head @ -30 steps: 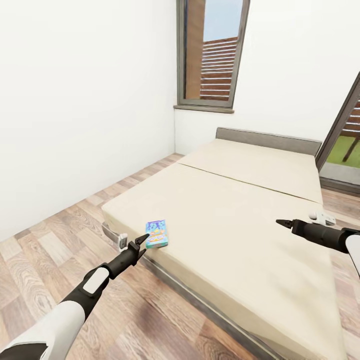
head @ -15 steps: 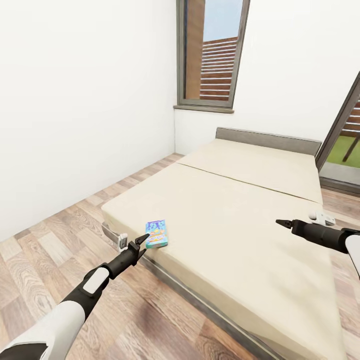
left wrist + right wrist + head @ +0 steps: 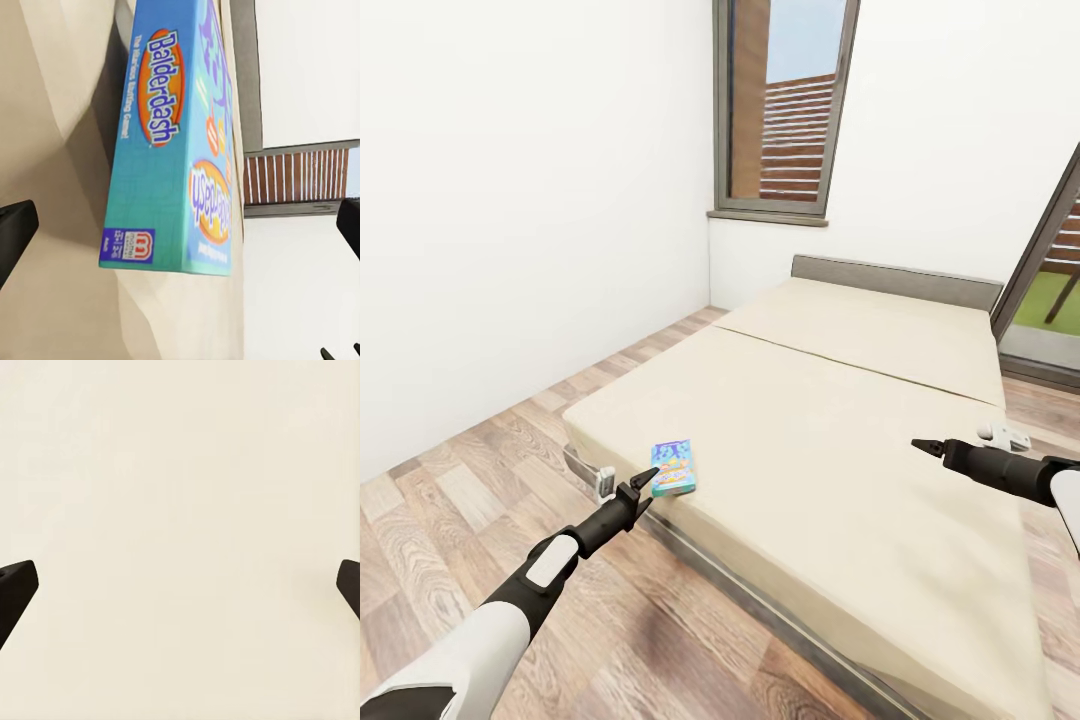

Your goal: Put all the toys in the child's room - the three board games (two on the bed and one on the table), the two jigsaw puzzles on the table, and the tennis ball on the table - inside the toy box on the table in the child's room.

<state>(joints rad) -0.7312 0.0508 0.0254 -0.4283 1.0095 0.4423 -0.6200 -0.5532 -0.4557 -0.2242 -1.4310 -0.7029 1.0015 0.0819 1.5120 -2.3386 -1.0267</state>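
Lying flat near the front edge of the bed (image 3: 840,450) is a small blue board game (image 3: 673,467), close to the mattress corner nearest the white wall. Up close from the left wrist its box (image 3: 176,142) reads "Balderdash" in an orange oval on both the side and the lid, resting on the beige mattress.

Just in front of the box the left hand (image 3: 643,487) hangs at the bed's edge, its two dark fingers spread apart and empty, tips pointed toward the game without touching it. From the left wrist the fingertips (image 3: 15,232) stand at either side, with the box between and beyond them.

Over on the far side, the right hand (image 3: 925,446) is held out above the bare mattress, well apart from the game. From the head it looks like a narrow point, but the right wrist shows its fingertips (image 3: 16,589) wide apart with nothing between them except beige mattress.

A grey headboard (image 3: 895,280) sits at the far end, beneath a tall window (image 3: 785,105). Wood planks cover the floor (image 3: 450,500).
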